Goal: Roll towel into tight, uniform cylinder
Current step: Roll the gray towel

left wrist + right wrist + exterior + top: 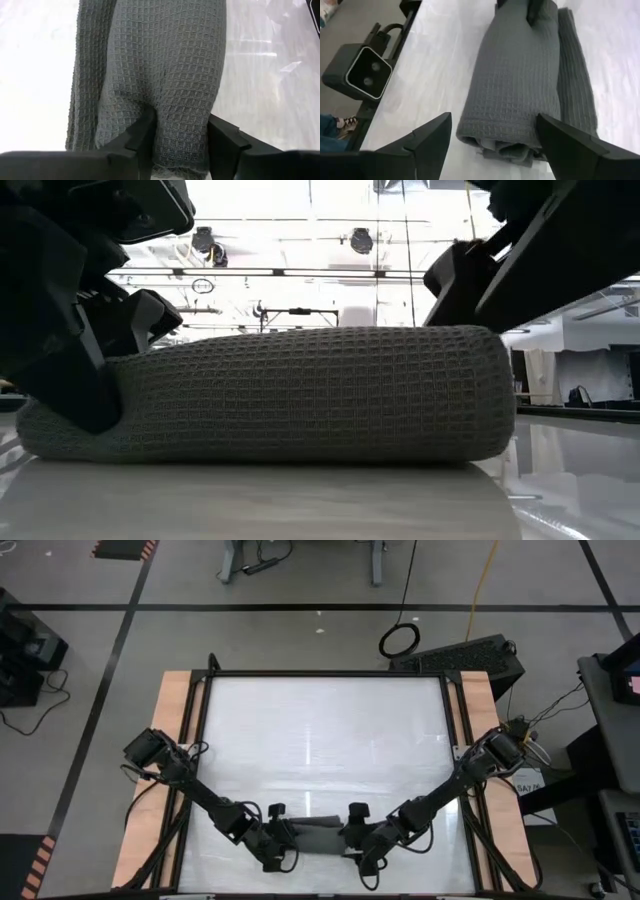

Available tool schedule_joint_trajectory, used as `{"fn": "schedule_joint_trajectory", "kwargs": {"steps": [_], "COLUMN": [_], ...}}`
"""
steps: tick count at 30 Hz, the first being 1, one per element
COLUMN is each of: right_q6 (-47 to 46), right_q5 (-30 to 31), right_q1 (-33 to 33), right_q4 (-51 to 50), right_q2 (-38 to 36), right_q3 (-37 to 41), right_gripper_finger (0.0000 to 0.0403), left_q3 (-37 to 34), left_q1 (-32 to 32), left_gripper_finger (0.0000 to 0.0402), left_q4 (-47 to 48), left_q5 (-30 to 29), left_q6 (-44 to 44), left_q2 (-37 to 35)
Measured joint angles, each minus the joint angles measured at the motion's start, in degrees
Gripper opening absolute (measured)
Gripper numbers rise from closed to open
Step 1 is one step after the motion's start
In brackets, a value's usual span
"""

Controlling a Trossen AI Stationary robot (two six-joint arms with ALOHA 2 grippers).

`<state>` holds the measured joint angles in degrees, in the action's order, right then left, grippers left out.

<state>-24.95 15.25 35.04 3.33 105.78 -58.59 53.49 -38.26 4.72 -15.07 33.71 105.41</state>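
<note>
The dark grey towel (pixel 318 833) lies rolled into a thick cylinder near the table's near edge, resting along its length on the white tabletop (pixel 320 740). It also shows in the low view (pixel 300 395). A looser strip of it (pixel 576 80) lies flat beside the roll. My left gripper (pixel 283 837) is shut on the roll's left end. My right gripper (pixel 495 145) is open wide at the roll's right end (pixel 505 135), one finger on each side, slightly above the cloth in the low view (pixel 520 260). My left gripper pinches the roll's left end (pixel 180 125) between its two fingers (pixel 145 132), which point steeply down onto the roll. The cloth is dented in at the fingers. They come down at a slant from the table's left. The roll stays lying on the table.
The low camera (pixel 365 75) stands at the table's near edge, close to the roll. Wooden side rails (pixel 165 770) run along the left and right of the table. The white tabletop stretches bare beyond the roll toward the far edge.
</note>
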Motion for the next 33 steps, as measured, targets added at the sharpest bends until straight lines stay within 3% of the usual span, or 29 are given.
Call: {"fn": "schedule_joint_trajectory", "kwargs": {"steps": [14, 22, 27, 33], "right_q6": [1.8, -3.8, -6.8, -9.9], "right_q5": [-0.7, -5.8, -6.1, -8.7], "right_q1": [-2.1, -4.3, -4.7, -4.8], "right_q4": [1.9, 2.7, 2.7, 2.1], "right_q2": [4.2, 6.3, 6.4, 5.0], "right_q3": [0.0, -0.2, -0.2, -0.1], "right_gripper_finger": [0.0284, 0.0276, 0.0228, 0.0113], "left_q3": [0.0, -0.1, -0.1, -0.2], "left_q1": [1.9, 2.4, 2.3, 3.2], "left_gripper_finger": [0.0141, 0.014, 0.014, 0.0133], "left_q4": [-0.4, -1.1, -2.6, -3.3], "left_q5": [0.5, 4.7, 7.2, 10.4], "left_q6": [-2.8, 2.0, 4.9, 5.0], "left_q2": [0.1, 0.1, 0.1, -1.6]}}
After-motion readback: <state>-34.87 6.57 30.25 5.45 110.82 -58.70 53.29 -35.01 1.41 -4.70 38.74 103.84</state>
